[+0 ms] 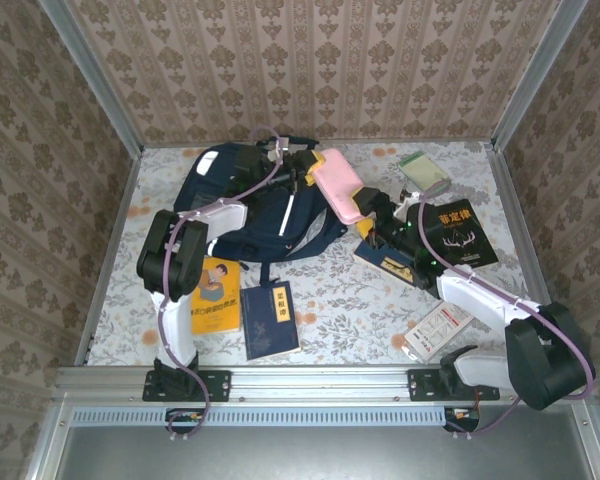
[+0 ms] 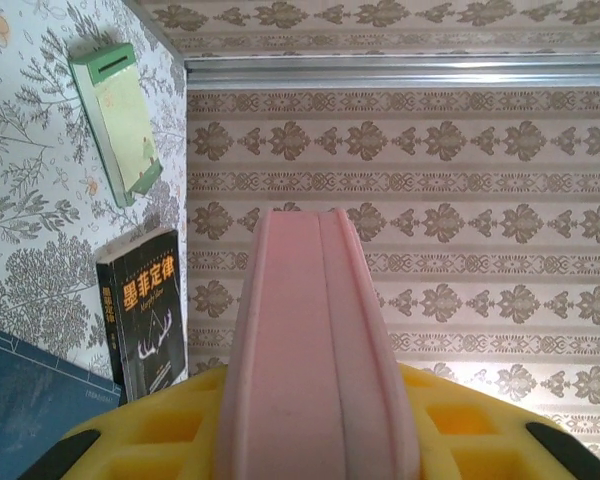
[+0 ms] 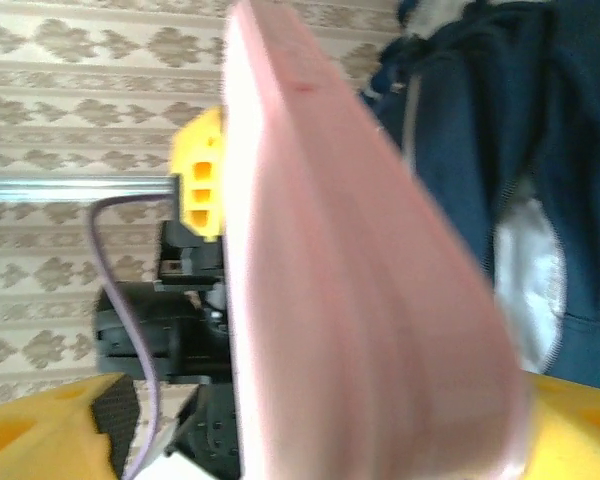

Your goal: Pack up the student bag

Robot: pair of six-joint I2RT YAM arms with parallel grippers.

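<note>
Navy-blue cloth makes up the big student bag (image 1: 265, 215) with white stripes. It lies flat on the flowery table top (image 1: 360, 300), at the far side and a little left of the middle. The left arm reaches over it.

Just by the bag's right edge is a flat pink case (image 1: 338, 185) with round corners, tilted. The left gripper (image 1: 308, 172) is at its far-left end. In the left wrist view its yellow fingers (image 2: 170, 430) are pressed on both sides of the case (image 2: 315, 340), so it is holding it tight. The right gripper (image 1: 367, 215) is at the case's near-right end. In the right wrist view the case (image 3: 330, 250) sits between the yellow fingers (image 3: 40, 430). One touches it and a gap shows by the other, so this gripper is not squeezing yet. The bag (image 3: 500, 120) is just behind.

Under the right gripper lies a dark blue book with a yellow patch (image 1: 385, 255). A black book with gold writing (image 1: 462, 232) is beside it. A small green notepad (image 1: 418, 168) is in the far right corner. A white packet (image 1: 438, 330) lies near the right arm. Near the left arm are a yellow book (image 1: 217, 295) and a blue book (image 1: 270, 320), side by side.
</note>
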